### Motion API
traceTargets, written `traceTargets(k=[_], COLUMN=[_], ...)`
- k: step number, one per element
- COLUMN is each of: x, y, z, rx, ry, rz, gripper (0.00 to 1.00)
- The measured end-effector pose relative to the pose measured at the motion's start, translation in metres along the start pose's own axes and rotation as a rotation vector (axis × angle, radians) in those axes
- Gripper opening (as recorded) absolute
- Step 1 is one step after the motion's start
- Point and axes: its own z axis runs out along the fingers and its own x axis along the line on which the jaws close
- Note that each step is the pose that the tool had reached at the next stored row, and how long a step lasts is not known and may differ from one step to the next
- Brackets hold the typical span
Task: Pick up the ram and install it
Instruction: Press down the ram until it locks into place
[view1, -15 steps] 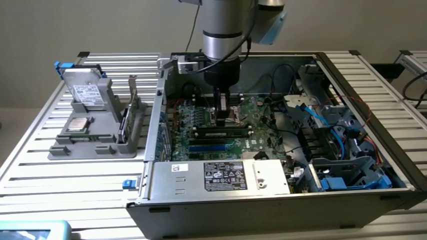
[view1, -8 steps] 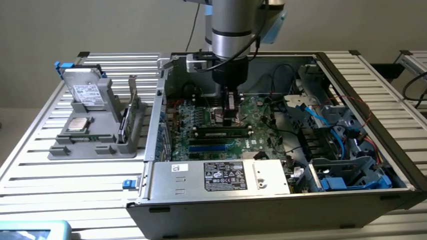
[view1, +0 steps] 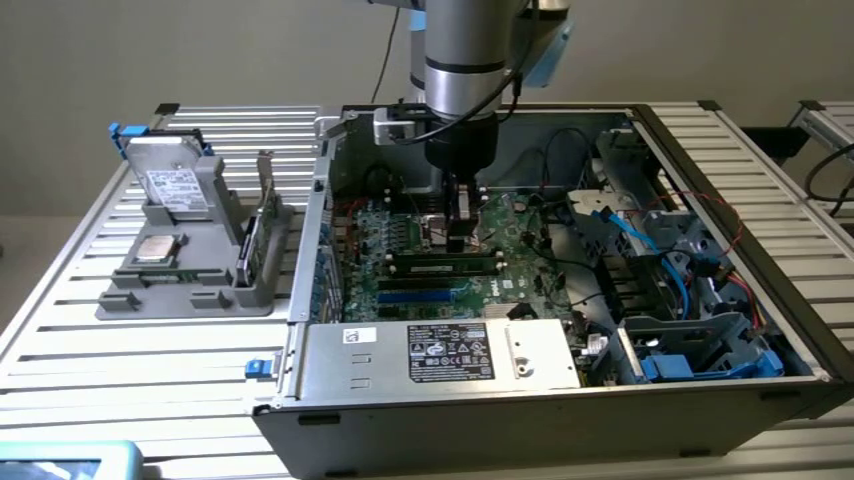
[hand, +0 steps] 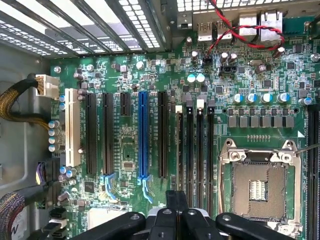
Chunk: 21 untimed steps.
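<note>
Green circuit board fills the floor of the open computer case (view1: 561, 400), and the arm (view1: 461, 60) reaches straight down into it from above. The gripper (view1: 461, 215) hangs low over the motherboard (view1: 514, 235), just above the row of long memory slots. From where I stand its fingers look drawn close together, with nothing visibly pinched between them — the wrist view shows the black fingers (hand: 176, 200) nearly touching over the slots.

The ram (view1: 447, 267) sits seated edge-up in one of those slots, a slim dark-faced stick just in front of the gripper; in the wrist view it appears end-on as a thin strip (hand: 179, 150) in the first slot of the group, beside the empty black slots (hand: 200, 150). A bare processor socket (hand: 257, 187) lies next to them.

Outside the case, toward the exterior view's left, a grey parts holder (view1: 187, 275) rests on the slatted metal table (view1: 80, 380), carrying a hard drive (view1: 174, 185), a processor chip (view1: 158, 248) and an upright green card (view1: 274, 215).
</note>
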Motion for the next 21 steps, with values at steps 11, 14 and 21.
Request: traceTargets(k=[11,14,21], x=[0.0,0.0,-0.0001], y=[-0.0001,-0.0001,-0.0002], z=[0.0001,0.0001,0.0002], rx=[-0.0223,-0.0303,-0.0433], ry=[0.002,0.0026,0.0035], rz=[0.132,0.18,0.271], gripper=[0.11,0.11,0.11])
